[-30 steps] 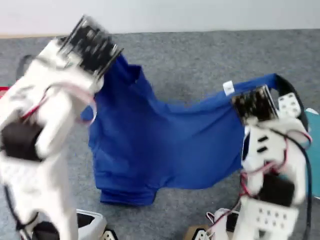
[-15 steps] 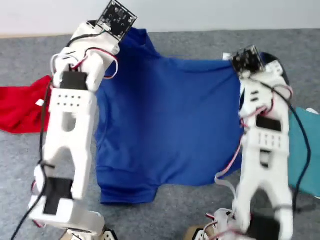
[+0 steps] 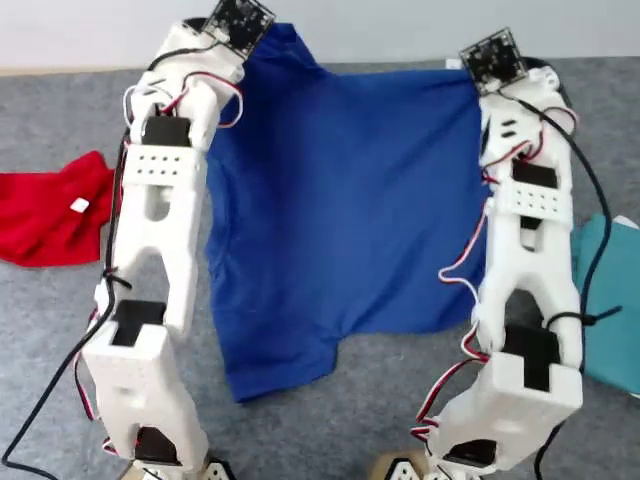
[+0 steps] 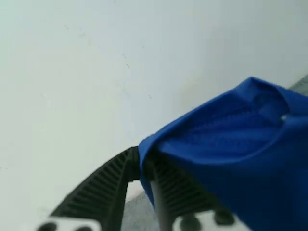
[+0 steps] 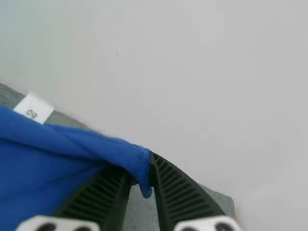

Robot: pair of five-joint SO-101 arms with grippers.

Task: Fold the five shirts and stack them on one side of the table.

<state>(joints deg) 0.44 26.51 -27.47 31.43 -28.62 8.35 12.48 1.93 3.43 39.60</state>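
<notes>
A blue shirt (image 3: 340, 210) hangs stretched between the two arms at the far side of the table, its lower hem trailing on the grey surface. My left gripper (image 4: 142, 166) is shut on one upper corner of the blue shirt (image 4: 231, 144), close to the white wall. My right gripper (image 5: 142, 180) is shut on the other upper corner of the blue shirt (image 5: 57, 149), beside a white label (image 5: 32, 109). In the high view the left arm (image 3: 165, 200) and right arm (image 3: 525, 220) reach far back.
A red shirt (image 3: 50, 215) lies crumpled at the left edge of the table. A teal shirt (image 3: 610, 300) lies at the right edge, partly behind the right arm. The white wall (image 3: 350, 25) stands just past the table's far edge.
Both arms have extended toward the far wall, pulling the blue shirt away from the front and spreading it flatter. The red shirt has come into view at left.
</notes>
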